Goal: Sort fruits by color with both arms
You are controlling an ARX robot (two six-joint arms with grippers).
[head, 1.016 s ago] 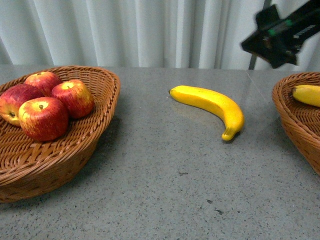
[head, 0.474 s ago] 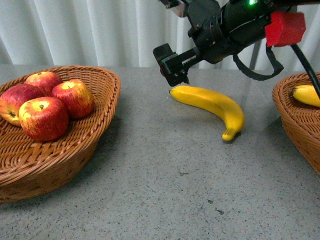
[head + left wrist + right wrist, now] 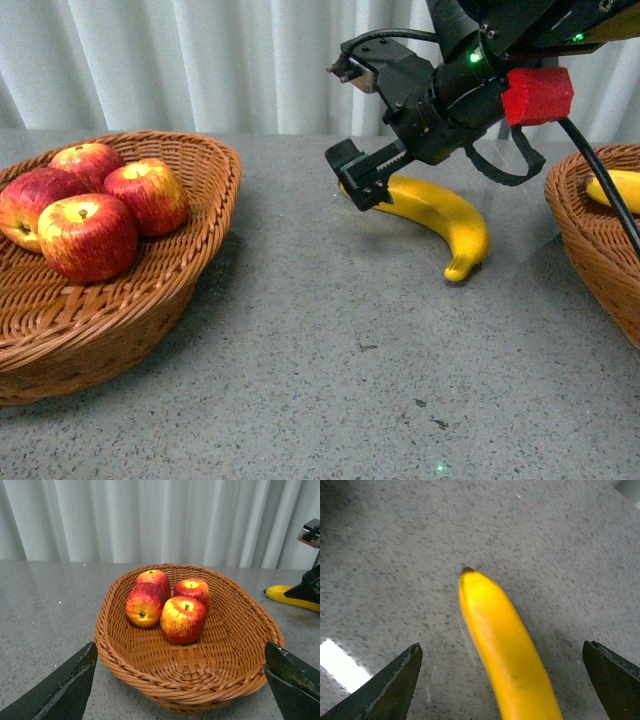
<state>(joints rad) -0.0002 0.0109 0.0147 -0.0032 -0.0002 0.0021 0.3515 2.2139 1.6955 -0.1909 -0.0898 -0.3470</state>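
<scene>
A curved yellow banana [image 3: 440,215] lies on the grey table right of centre. My right gripper [image 3: 350,120] is open above its left end, with one finger [image 3: 362,180] in front of that end. In the right wrist view the banana [image 3: 495,630] lies between the spread fingers of the right gripper [image 3: 502,647], untouched. Several red apples [image 3: 90,210] sit in the left wicker basket [image 3: 215,190]. My left gripper [image 3: 180,647] is open and empty, just short of that basket [image 3: 190,690] and its apples [image 3: 183,619]. It is out of the front view.
A second wicker basket [image 3: 590,230] at the right edge holds another banana [image 3: 615,190]. A white curtain hangs behind the table. In the left wrist view the table banana [image 3: 287,596] and part of the right arm [image 3: 312,580] show at the right.
The right arm has swung in from the upper right and come down. Its open gripper now sits over the left end of the banana. The fruits have not moved.
</scene>
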